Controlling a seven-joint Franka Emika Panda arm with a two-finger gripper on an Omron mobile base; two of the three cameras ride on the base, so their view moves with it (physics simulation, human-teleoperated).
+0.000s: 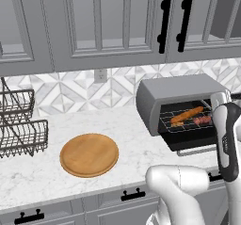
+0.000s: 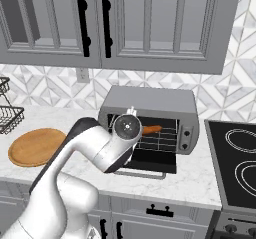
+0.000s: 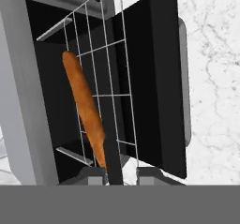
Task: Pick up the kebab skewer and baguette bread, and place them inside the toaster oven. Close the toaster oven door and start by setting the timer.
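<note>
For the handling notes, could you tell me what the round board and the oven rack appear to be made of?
Round board: apparently wood, matte, with a tan surface and faint grain. Oven rack: likely metal wire, thin pale-grey bars crossing in a grid, lightly shiny.

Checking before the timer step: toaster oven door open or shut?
Open. The toaster oven door is folded down flat in front of the cavity, leaving the wire rack with the baguette bread exposed.

Toaster oven (image 1: pixel 181 99) standing on the surface (image 1: pixel 42 172) against the back wall, toaster oven door (image 1: pixel 195 143) folded down in front. Baguette bread (image 1: pixel 187 115) lying on the rack inside, kebab skewer at the gripper above the rack. Wooden board (image 1: pixel 89 154) left of the oven, wire baskets (image 1: pixel 21 125) farther left, stovetop (image 2: pixel 235 163) to the right.
</note>
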